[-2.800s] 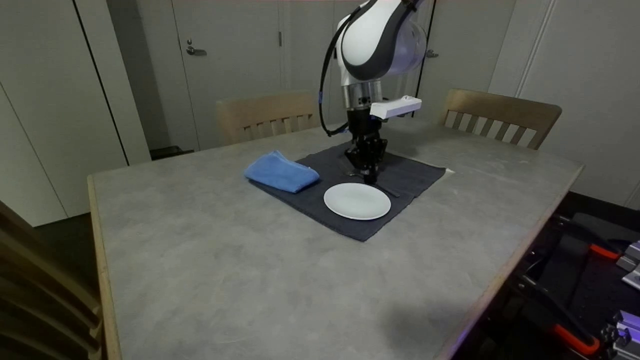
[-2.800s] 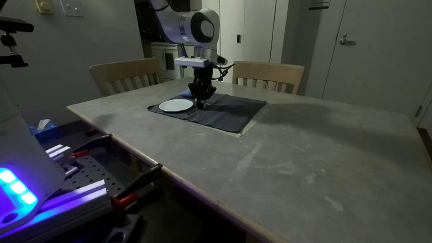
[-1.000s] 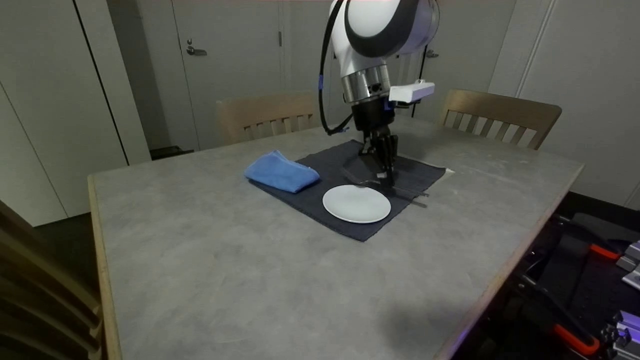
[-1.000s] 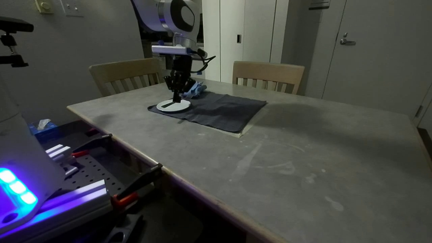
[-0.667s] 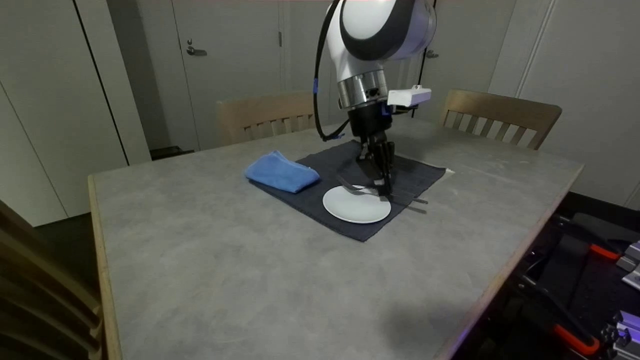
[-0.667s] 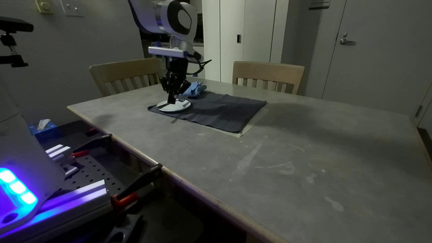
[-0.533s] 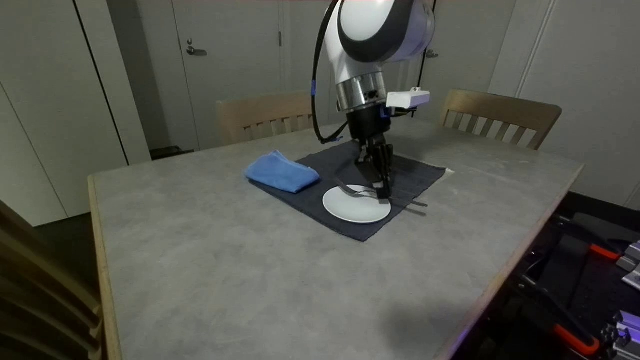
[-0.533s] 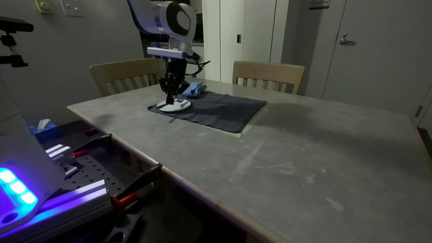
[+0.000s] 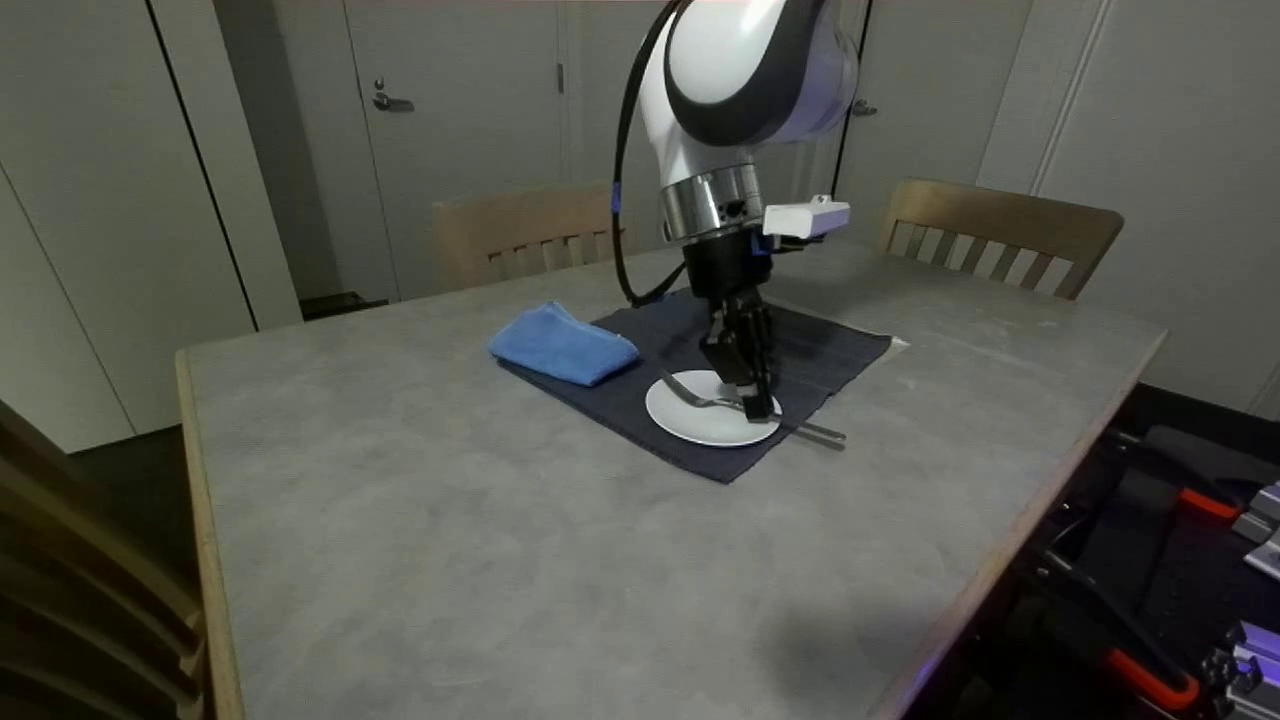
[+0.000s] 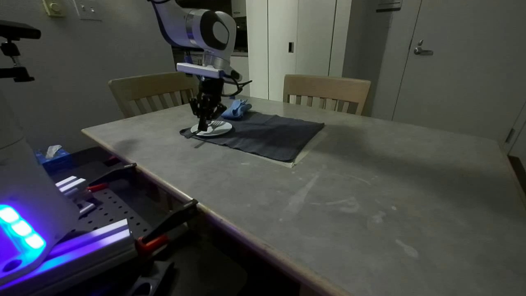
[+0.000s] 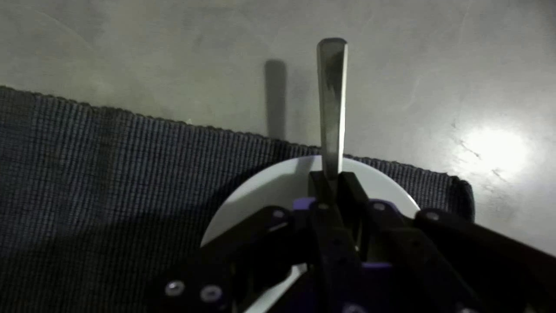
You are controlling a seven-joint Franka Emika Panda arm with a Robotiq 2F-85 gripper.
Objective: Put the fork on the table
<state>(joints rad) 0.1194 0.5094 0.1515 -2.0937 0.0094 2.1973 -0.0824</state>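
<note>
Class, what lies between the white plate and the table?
The dark placemat: it lies under the white plate, on the table, in both exterior views.

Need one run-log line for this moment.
black gripper: shut on slender grey metal fork | fork: over round white plate, extending out above mottled grey stone-look table | set-down: not yet done

The arm (image 9: pixel 725 115) reaches down, its tool (image 11: pixel 333 177) tilted, 2 fingers (image 11: pixel 353 189) pinched close.
</note>
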